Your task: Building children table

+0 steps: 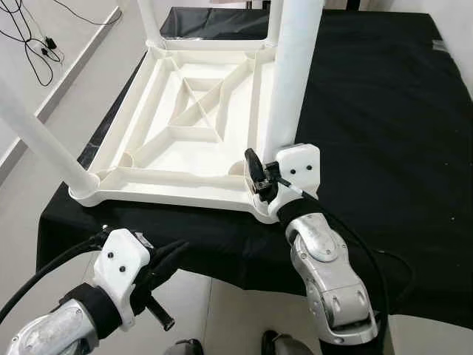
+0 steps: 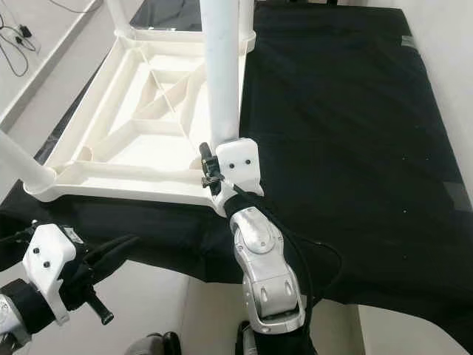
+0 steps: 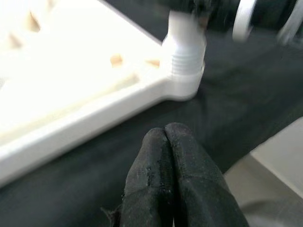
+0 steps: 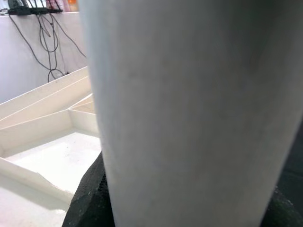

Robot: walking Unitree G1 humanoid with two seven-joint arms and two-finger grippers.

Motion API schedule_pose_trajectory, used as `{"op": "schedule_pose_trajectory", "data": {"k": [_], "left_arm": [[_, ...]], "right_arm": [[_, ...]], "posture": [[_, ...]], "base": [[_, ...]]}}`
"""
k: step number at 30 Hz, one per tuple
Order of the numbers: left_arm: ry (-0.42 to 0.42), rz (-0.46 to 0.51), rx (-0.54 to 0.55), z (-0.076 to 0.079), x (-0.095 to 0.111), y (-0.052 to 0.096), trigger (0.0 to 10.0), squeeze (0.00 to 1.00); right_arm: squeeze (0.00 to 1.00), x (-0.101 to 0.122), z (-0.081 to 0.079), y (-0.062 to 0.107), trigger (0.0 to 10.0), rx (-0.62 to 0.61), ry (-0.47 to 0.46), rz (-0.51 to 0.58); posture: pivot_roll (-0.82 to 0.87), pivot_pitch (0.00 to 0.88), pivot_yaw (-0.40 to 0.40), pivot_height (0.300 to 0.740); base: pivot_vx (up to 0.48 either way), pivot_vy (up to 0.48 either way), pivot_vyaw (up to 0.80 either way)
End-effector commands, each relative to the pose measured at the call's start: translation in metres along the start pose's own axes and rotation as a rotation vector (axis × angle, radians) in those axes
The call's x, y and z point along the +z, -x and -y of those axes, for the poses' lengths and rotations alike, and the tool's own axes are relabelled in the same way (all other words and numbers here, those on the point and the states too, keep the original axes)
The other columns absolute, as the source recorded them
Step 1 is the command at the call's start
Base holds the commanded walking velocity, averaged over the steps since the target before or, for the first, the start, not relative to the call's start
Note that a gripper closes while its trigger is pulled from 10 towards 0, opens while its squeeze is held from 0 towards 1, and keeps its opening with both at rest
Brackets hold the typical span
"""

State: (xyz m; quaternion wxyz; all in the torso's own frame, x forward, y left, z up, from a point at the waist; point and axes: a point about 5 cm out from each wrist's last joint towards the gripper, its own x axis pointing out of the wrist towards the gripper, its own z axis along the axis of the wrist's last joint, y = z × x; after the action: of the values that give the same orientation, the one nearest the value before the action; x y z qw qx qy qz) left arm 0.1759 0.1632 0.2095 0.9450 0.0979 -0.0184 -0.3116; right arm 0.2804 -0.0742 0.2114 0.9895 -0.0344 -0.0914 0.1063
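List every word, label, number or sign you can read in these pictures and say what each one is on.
None can be read. The upturned white table top, its legs, the black cloth, the right pincer at the near leg and the left pincer carry no legible writing.

Both eye views sit up on the head, looking forward and down at the upturned white table (image 1: 192, 126) on the black cloth (image 1: 384, 133). They share nearly all of it, the right eye just shifted sideways. The left wrist view looks along its closed fingertips (image 3: 173, 156), low and close to the table's near corner and a leg socket. The right wrist view is jammed right up against a white leg (image 4: 199, 109), with table ribs off to one side.
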Motion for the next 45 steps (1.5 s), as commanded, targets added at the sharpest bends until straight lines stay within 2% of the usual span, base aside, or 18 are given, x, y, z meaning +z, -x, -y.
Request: {"op": "schedule_pose_trajectory", "data": {"k": [1, 4, 10, 15, 16, 17, 18, 19, 20, 22, 26, 33, 34, 38, 39, 40, 44, 45], "left_arm": [[-0.006, 0.087, 0.070, -0.019, 0.017, -0.004, 10.0, 0.00], [-0.008, 0.132, 0.071, -0.025, 0.027, -0.006, 10.0, 0.00], [-0.041, 0.348, -0.018, -0.046, 0.083, -0.025, 10.0, 0.00], [-0.044, 0.378, -0.033, -0.050, 0.092, -0.028, 10.0, 0.00], [-0.028, 0.412, -0.058, -0.054, 0.100, -0.033, 10.0, 0.38], [-0.028, 0.412, -0.058, -0.054, 0.100, -0.033, 10.0, 0.38], [-0.002, 0.436, -0.101, -0.057, 0.106, -0.040, 10.0, 1.00], [0.035, 0.451, -0.162, -0.059, 0.112, -0.048, 10.0, 1.00], [0.035, 0.451, -0.162, -0.059, 0.112, -0.048, 10.0, 1.00], [0.092, 0.464, -0.253, -0.060, 0.117, -0.062, 10.0, 1.00], [0.153, 0.458, -0.352, -0.058, 0.122, -0.080, 10.0, 1.00], [0.157, 0.417, -0.491, -0.052, 0.127, -0.096, 10.0, 1.00], [0.139, 0.398, -0.535, -0.052, 0.131, -0.104, 10.0, 1.00], [0.121, 0.385, -0.545, -0.054, 0.133, -0.110, 10.0, 1.00], [0.111, 0.373, -0.545, -0.055, 0.133, -0.116, 10.0, 0.18], [0.089, 0.353, -0.544, -0.058, 0.134, -0.125, 10.0, 0.00], [0.083, 0.348, -0.545, -0.058, 0.135, -0.128, 10.0, 0.00], [0.077, 0.346, -0.545, -0.059, 0.138, -0.137, 10.0, 0.00]], "right_arm": [[0.00, -0.032, -0.002, 0.005, 10.0, -0.038, -0.055, -0.138], [0.00, -0.032, -0.002, 0.005, 10.0, -0.037, -0.060, -0.129], [0.00, -0.036, -0.008, 0.008, 10.0, -0.024, -0.061, -0.138], [0.00, -0.036, -0.009, 0.008, 10.0, -0.023, -0.062, -0.138], [0.00, -0.036, -0.010, 0.007, 10.0, -0.021, -0.066, -0.135], [0.00, -0.036, -0.010, 0.007, 10.0, -0.021, -0.066, -0.135], [0.00, -0.036, -0.011, 0.007, 10.0, -0.019, -0.067, -0.131], [0.00, -0.036, -0.013, 0.006, 10.0, -0.015, -0.070, -0.126], [0.00, -0.036, -0.013, 0.006, 10.0, -0.015, -0.070, -0.126], [0.00, -0.036, -0.015, 0.005, 10.0, -0.005, -0.073, -0.117], [0.00, -0.036, -0.018, 0.005, 10.0, 0.006, -0.074, -0.109], [0.00, -0.036, -0.020, 0.004, 10.0, 0.013, -0.075, -0.104], [0.00, -0.036, -0.021, 0.004, 10.0, 0.017, -0.076, -0.101], [0.00, -0.036, -0.022, 0.004, 10.0, 0.020, -0.077, -0.098], [0.00, -0.036, -0.022, 0.004, 10.0, 0.023, -0.078, -0.097], [0.00, -0.036, -0.024, 0.004, 10.0, 0.028, -0.080, -0.093], [0.00, -0.036, -0.024, 0.004, 10.0, 0.029, -0.080, -0.092], [0.00, -0.036, -0.025, 0.004, 10.0, 0.034, -0.083, -0.087]], "posture": [[0.07, 0.183, 0.028, 0.740], [0.07, 0.183, 0.028, 0.740], [0.07, 0.168, 0.040, 0.740], [0.07, 0.165, 0.045, 0.740], [0.07, 0.163, 0.050, 0.740], [0.07, 0.163, 0.050, 0.740], [0.07, 0.163, 0.053, 0.740], [0.07, 0.161, 0.052, 0.740], [0.07, 0.161, 0.052, 0.740], [0.07, 0.161, 0.054, 0.740], [0.07, 0.160, 0.059, 0.740], [0.06, 0.161, 0.061, 0.740], [0.06, 0.160, 0.063, 0.740], [0.06, 0.159, 0.064, 0.740], [0.06, 0.158, 0.064, 0.740], [0.06, 0.156, 0.068, 0.740], [0.06, 0.156, 0.068, 0.740], [0.06, 0.153, 0.071, 0.740]], "base": [[0.000, 0.000, 0.00], [0.000, 0.000, 0.00], [0.000, 0.000, 0.00], [0.000, 0.000, 0.00], [0.000, 0.000, 0.00], [0.000, 0.000, 0.00], [0.000, 0.000, 0.00], [0.000, 0.000, 0.00], [0.000, 0.000, 0.00], [0.000, 0.000, 0.00], [0.000, 0.000, 0.00], [0.000, 0.000, 0.00], [0.000, 0.000, 0.00], [0.000, 0.000, 0.00], [0.000, 0.000, 0.00], [0.000, 0.000, 0.00], [0.000, 0.000, 0.00], [0.000, 0.000, 0.00]]}}
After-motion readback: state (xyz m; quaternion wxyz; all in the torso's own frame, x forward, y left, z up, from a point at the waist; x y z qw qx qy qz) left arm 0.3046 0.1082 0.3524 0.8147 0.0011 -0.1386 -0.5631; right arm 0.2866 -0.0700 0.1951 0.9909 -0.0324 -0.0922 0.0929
